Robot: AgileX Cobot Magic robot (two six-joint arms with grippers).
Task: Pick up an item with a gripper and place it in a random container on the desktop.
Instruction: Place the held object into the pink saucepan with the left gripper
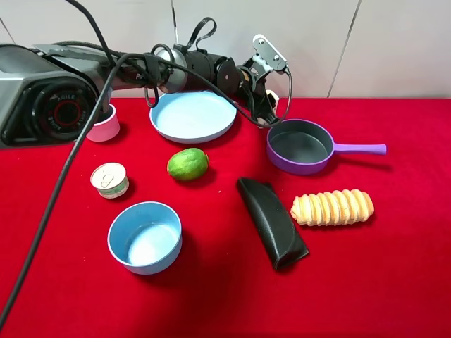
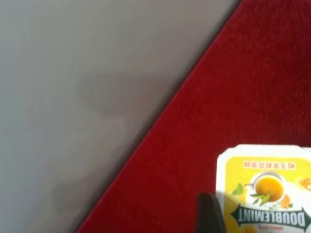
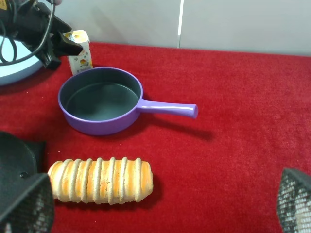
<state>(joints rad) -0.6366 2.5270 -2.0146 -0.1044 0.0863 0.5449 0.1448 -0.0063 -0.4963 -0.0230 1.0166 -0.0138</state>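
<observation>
The white and pale-yellow carton [image 3: 80, 51] stands upright on the red cloth at the back, just behind the purple pan. It is barely visible in the high view [image 1: 278, 98]. My left gripper [image 1: 270, 104] has reached across to it. One dark finger [image 2: 209, 216] lies against the carton's printed top [image 2: 265, 191]; the other finger is out of view. The pink saucepan [image 1: 106, 127] sits at the far left, partly behind the left arm. My right gripper [image 3: 160, 213] is open and empty, high over the cloth near the bread.
A purple frying pan [image 1: 299, 146] sits right of the carton and a light-blue plate [image 1: 192, 115] left of it. A lime [image 1: 187, 164], a tin can [image 1: 110, 179], a blue bowl [image 1: 144, 236], a black case [image 1: 271, 222] and a bread roll [image 1: 332, 207] lie in front.
</observation>
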